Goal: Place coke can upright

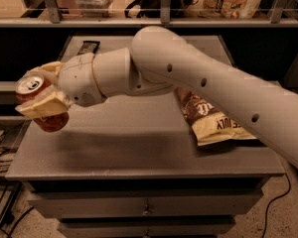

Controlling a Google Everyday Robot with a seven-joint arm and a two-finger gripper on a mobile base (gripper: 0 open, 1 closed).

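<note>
The coke can (51, 121) is red with a silver top and pull tab. My gripper (39, 90) is shut on it, with one cream finger (42, 106) across its front and the other behind it. The can hangs tilted in the air, its top turned up and to the left, above the left edge of the grey cabinet top (139, 148). My white arm reaches in from the right, across the cabinet.
A brown and cream chip bag (213, 123) lies flat on the right part of the cabinet top, partly under my arm. A small dark object (88, 46) lies at the back left. Drawers are below the front edge; shelves stand behind; cables lie on the floor at left.
</note>
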